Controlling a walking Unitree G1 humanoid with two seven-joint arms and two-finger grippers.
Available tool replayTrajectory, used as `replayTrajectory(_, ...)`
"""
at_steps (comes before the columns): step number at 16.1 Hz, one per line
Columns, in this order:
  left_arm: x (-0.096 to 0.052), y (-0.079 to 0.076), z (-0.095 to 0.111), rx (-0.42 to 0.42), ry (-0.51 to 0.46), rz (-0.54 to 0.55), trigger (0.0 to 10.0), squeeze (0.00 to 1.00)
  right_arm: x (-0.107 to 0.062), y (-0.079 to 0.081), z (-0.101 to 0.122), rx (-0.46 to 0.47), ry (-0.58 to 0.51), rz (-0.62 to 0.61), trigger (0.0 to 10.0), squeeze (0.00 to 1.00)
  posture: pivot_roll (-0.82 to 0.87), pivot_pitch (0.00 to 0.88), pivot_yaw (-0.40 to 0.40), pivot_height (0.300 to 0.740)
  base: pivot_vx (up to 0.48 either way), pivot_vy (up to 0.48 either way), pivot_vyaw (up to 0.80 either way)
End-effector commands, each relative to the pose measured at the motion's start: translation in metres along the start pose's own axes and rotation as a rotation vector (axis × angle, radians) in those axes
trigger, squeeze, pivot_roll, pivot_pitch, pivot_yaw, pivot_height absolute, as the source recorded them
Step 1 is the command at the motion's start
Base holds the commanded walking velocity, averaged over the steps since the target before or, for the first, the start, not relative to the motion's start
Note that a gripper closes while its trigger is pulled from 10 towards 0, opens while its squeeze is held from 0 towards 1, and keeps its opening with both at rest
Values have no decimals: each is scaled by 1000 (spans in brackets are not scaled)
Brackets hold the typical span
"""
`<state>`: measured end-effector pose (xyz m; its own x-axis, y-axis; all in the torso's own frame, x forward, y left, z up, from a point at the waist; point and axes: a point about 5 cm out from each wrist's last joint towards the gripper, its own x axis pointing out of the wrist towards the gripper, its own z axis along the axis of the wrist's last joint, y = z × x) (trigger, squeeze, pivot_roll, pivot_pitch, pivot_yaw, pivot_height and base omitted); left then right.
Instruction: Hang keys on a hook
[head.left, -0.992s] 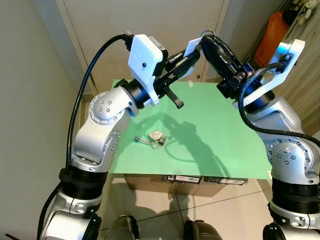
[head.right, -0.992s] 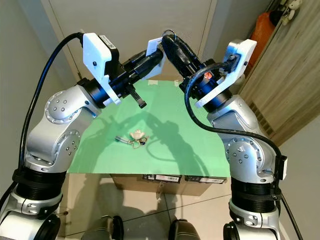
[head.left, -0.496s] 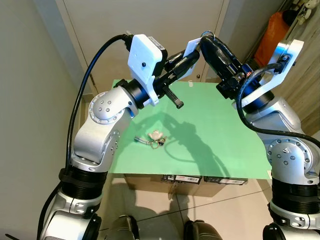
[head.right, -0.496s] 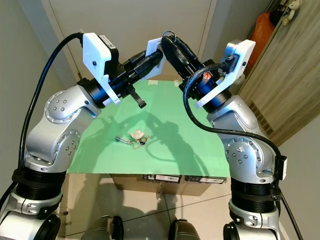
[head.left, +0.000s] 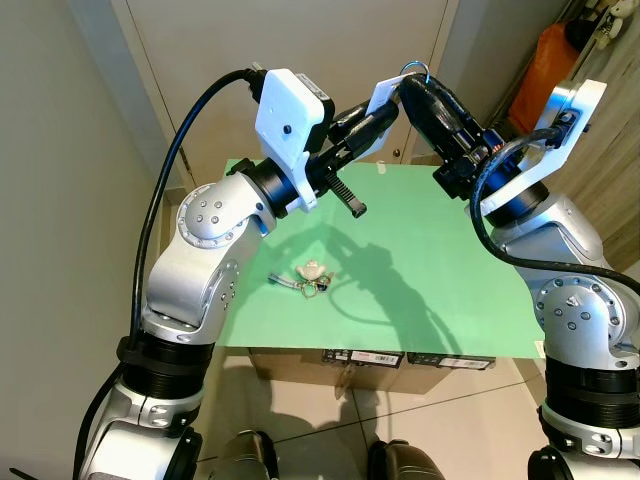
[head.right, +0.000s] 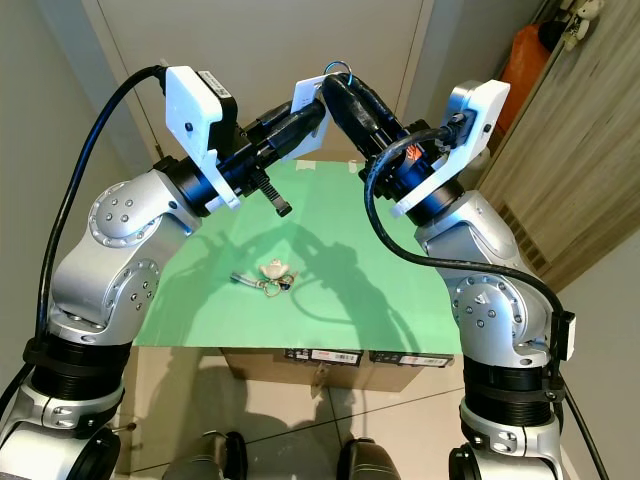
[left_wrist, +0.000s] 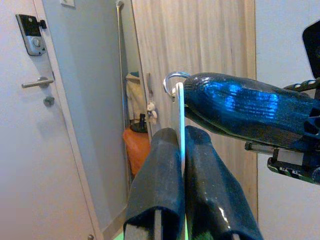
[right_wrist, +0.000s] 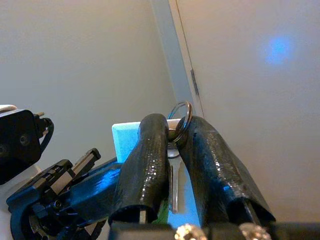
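I have the left gripper (left_wrist: 181, 150) clamped on a flat white hook plate (left_wrist: 178, 120), holding it steady while the right gripper (right_wrist: 172, 131) pinches the key ring (right_wrist: 181, 116) against it, above the green surface (head.left: 440, 270).

Key ring (right_wrist: 181, 119): thin silver loop, upright, pinched between right gripper (right_wrist: 172, 131) fingertips, raised above far edge of green table (head.left: 440, 290). Flat silver key (right_wrist: 172, 185) hangs below ring. Pale blue-white flat card (head.left: 383, 97) clamped edge-on in left gripper (left_wrist: 181, 135), touching ring. Second key bunch (head.left: 310, 279): lying flat on table at 8 o'clock from centre, pale fob, dark bits, metal keys.
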<state>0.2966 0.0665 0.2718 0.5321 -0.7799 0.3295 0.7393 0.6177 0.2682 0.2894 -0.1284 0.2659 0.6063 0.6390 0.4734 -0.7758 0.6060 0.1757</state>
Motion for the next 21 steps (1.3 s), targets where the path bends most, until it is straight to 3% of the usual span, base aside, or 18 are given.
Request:
replayTrajectory(1, 7, -7, 23, 41, -91, -55, 0, 0, -3, 1, -14, 33, 73, -5, 5020, 0, -81, 91, 1, 740, 0, 0, 0)
replayTrajectory(2, 7, -7, 23, 41, -92, -55, 0, 0, -3, 0, -15, 34, 73, -5, 4471, 0, -81, 91, 1, 740, 0, 0, 0)
replayTrajectory(4, 7, -7, 23, 42, -93, -55, 0, 0, -3, 0, -15, 37, 73, -5, 0, 0, -81, 91, 1, 740, 0, 0, 0)
replayTrajectory(9, 7, -8, 24, 42, -93, -57, 0, 0, -3, 0, -14, 42, 64, -11, 0, 0, -83, 94, -1, 740, 0, 0, 0)
replayTrajectory(10, 7, -8, 24, 42, -94, -58, 0, 0, -3, 0, -13, 44, 58, -9, 1216, 0, -83, 94, -1, 740, 0, 0, 0)
replayTrajectory(11, 7, -8, 24, 42, -95, -58, 0, 0, -3, -1, -11, 47, 41, -12, 9294, 0, -83, 94, -1, 740, 0, 0, 0)
replayTrajectory(12, 7, -8, 24, 41, -96, -59, 0, 0, -3, -3, -3, 106, -41, -19, 10000, 0, -83, 91, -4, 740, 0, 0, 0)
replayTrajectory(13, 7, -8, 25, 42, -98, -58, 0, 0, -4, -4, 4, 172, -101, -3, 10000, 725, -81, 88, -6, 740, 0, 0, 0)
replayTrajectory(14, 7, -8, 25, 41, -101, -58, 0, 0, -6, -1, 4, 192, -104, 35, 10000, 1000, -82, 83, -8, 740, 0, 0, 0)
replayTrajectory(17, 7, -9, 27, 42, -111, -59, 0, 0, -15, 4, 1, 256, -99, 103, 10000, 1000, -83, 81, -11, 740, 0, 0, 0)
replayTrajectory(21, 6, -10, 32, 34, -140, -66, 0, 0, -33, -5, -14, 433, -137, 75, 10000, 1000, -79, 80, -18, 740, 0, 0, 0)
